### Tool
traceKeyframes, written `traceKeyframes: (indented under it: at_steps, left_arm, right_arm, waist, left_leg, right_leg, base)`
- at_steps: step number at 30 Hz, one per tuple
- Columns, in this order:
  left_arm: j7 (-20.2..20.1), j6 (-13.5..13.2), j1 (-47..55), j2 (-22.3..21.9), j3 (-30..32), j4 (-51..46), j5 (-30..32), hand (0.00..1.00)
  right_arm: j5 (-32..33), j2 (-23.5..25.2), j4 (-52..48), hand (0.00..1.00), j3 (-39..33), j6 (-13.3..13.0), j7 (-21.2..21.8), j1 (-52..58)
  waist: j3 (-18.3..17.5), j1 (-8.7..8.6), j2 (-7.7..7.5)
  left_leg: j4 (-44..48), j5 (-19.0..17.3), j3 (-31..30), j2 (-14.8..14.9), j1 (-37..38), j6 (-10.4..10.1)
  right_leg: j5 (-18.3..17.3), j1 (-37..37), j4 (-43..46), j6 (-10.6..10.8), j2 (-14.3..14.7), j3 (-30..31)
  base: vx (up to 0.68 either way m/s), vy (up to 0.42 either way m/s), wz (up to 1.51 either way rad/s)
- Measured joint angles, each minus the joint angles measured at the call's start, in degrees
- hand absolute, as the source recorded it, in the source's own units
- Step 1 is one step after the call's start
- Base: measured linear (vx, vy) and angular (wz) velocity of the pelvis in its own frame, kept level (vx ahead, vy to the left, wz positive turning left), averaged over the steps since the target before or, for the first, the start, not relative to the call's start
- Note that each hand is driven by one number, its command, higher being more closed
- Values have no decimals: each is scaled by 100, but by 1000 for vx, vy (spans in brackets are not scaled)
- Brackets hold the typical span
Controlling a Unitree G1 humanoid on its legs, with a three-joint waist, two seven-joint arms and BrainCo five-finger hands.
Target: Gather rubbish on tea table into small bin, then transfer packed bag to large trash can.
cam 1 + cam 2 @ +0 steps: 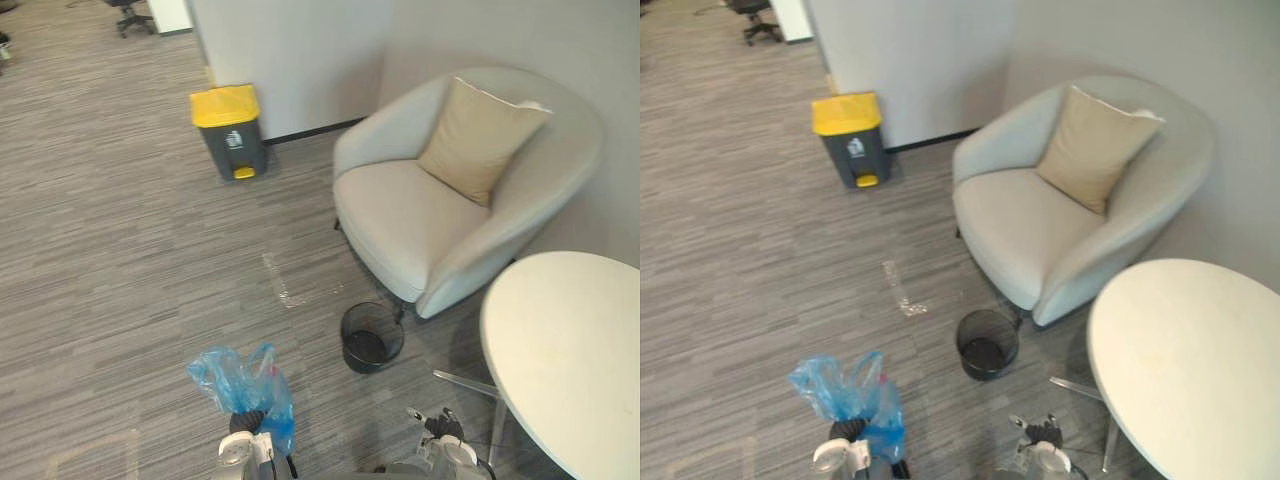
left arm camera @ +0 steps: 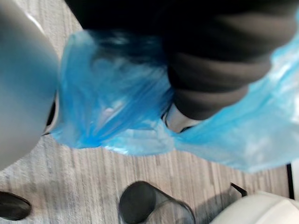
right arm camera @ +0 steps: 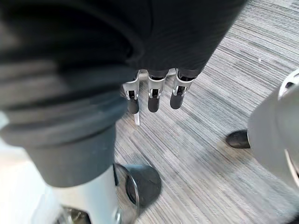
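By the wall stands the grey trash can with a yellow lid (image 1: 229, 135); nearer, the crinkly blue plastic bag (image 1: 245, 385) is bunched at the left robot hand (image 2: 205, 84), whose grip I cannot tell under the film. Light, soft and slippery, it likely wants gripping at its gathered neck. The right robot hand (image 3: 154, 95) hangs relaxed, empty.

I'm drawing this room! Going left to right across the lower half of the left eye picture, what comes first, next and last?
Blue bag → small black bin → round white table.
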Motion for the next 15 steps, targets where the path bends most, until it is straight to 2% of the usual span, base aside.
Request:
traceKeyframes:
  at_steps: [2, 3, 7, 10, 11, 12, 13, 14, 15]
  left_arm:
    - [-5, 2, 20, 185, -149, 107, 28, 100]
    - [-6, 3, 23, 293, -227, 206, 106, 100]
    - [-8, 2, 57, 385, -227, 315, 107, 100]
    - [-13, 0, 83, 454, -222, 329, 106, 100]
    - [-11, 0, 73, 478, -221, 333, 106, 100]
    - [-10, -1, 86, 438, -224, 336, 99, 100]
    - [-8, -2, 113, 432, -225, 333, 98, 100]
    - [-12, -2, 148, 439, -226, 301, 92, 100]
    - [1, 1, 188, 467, -177, 302, 75, 100]
  right_arm:
    - [45, -12, 139, 0, -47, 8, -5, -74]
    - [88, -41, 185, 0, -58, 9, -4, -85]
    - [88, -117, 318, 0, -118, 26, -4, -85]
    - [85, -99, 321, 0, -255, 41, -3, -92]
    - [84, -140, 316, 0, -283, 42, -1, -86]
    - [87, -201, 306, 0, -275, 41, 7, -52]
    - [88, -207, 306, 0, -265, 41, 7, -23]
    - [98, -181, 297, 0, -223, 39, 6, 10]
    - [100, -84, 283, 0, -170, 37, 25, 16]
  waist:
    - [-14, -1, -28]
    - [-14, -3, -25]
    - [-13, -4, -18]
    - [51, -1, -163]
    - [59, -17, -172]
    - [128, -40, -154]
    - [125, -86, -94]
    - [137, -106, 47]
    - [137, -104, -7]
  left_leg:
    - [-288, 129, -31, -162, 111, 78]
    - [-414, 172, -113, -287, 164, 137]
    - [-854, 395, -291, -550, 271, 254]
    - [-1108, 387, -523, -837, 345, 391]
    - [-1090, 249, -781, -984, 371, 433]
    - [-1029, 152, -1100, -1007, 462, 565]
    - [-959, 119, -1232, -961, 491, 592]
    - [-796, 4, -1454, -845, 593, 629]
    - [-682, -133, -1610, -755, 636, 652]
  right_leg:
    - [168, 107, -232, 39, -30, 45]
    - [248, 177, -353, 146, -89, 29]
    - [239, 173, -383, 191, -214, -94]
    - [40, 189, -116, 335, -513, -313]
    - [-36, 208, 345, 330, -693, -389]
    - [53, -53, 1317, 35, -835, -247]
    - [213, -227, 1780, -221, -820, -61]
    - [205, -549, 2445, -344, -700, 330]
    - [-153, -762, 2655, -215, -458, 566]
  base:
    - [-43, 175, 9]
    - [-38, 143, 13]
    - [-27, 113, 24]
    - [42, 108, 42]
    - [82, 81, 70]
    - [83, 77, 84]
    - [131, 94, 98]
    - [199, 96, 83]
    - [229, 80, 70]
